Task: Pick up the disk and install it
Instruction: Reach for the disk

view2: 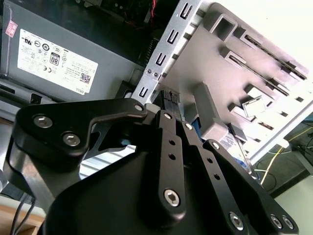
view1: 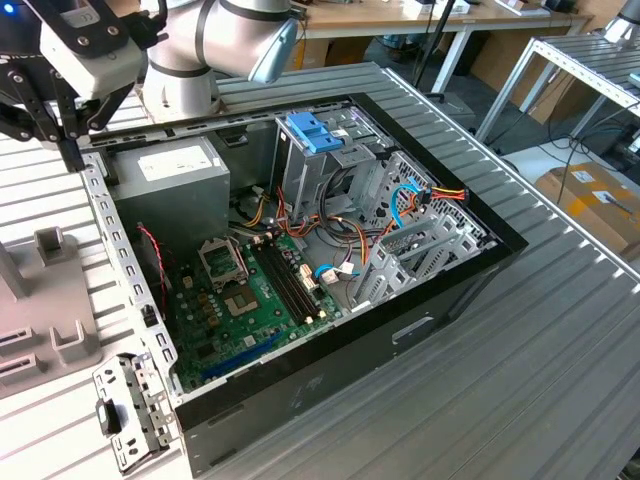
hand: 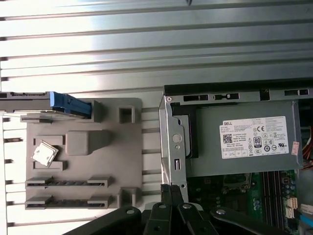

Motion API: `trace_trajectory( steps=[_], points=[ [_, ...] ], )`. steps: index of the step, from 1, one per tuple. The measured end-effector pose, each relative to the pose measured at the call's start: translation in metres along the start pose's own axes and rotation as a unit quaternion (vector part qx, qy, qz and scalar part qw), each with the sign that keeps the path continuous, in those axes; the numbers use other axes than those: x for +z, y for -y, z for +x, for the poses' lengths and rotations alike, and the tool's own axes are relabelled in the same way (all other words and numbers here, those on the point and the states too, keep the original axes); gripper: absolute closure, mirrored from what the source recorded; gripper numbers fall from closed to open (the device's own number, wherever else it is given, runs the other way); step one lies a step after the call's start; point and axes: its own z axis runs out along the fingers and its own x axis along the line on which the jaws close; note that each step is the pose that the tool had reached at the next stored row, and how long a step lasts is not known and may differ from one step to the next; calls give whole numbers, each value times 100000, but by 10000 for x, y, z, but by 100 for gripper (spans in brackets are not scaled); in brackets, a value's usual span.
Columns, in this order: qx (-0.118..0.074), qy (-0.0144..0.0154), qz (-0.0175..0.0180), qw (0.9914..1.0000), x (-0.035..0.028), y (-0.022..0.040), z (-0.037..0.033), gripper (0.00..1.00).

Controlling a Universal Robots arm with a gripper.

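The disk (hand: pixel 68 104) stands on edge in a slot at a corner of the grey holder (hand: pixel 83 122) in the first wrist view, its dark body ending in a bright blue tab. My gripper (hand: pixel 171 190) is shut with nothing between its fingers. It hovers over the metal edge of the open computer case (hand: pixel 168 147), between the holder and the power supply, well apart from the disk. In the exterior view the gripper (view1: pixel 70 155) hangs at the far left, above the case's back corner. The second wrist view has the black fingers (view2: pixel 168 105) pressed together over that same edge.
The open case (view1: pixel 450 290) holds a green motherboard (view1: pixel 250 300), a grey power supply (view1: pixel 165 185), a pale blue bracket (view1: pixel 312 130) and loose cables (view1: pixel 420 200). The holder (view1: pixel 45 300) also carries a small silver chip (hand: pixel 43 152) and memory sticks (hand: pixel 66 183). A loose metal plate (view1: pixel 130 410) lies on the ribbed table.
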Motion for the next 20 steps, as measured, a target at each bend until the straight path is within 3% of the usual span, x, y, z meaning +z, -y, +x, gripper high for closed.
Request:
trace_trajectory(
  steps=[20],
  points=[
    [-1,-5,3,100000,-5,11,152,89]
  ],
)
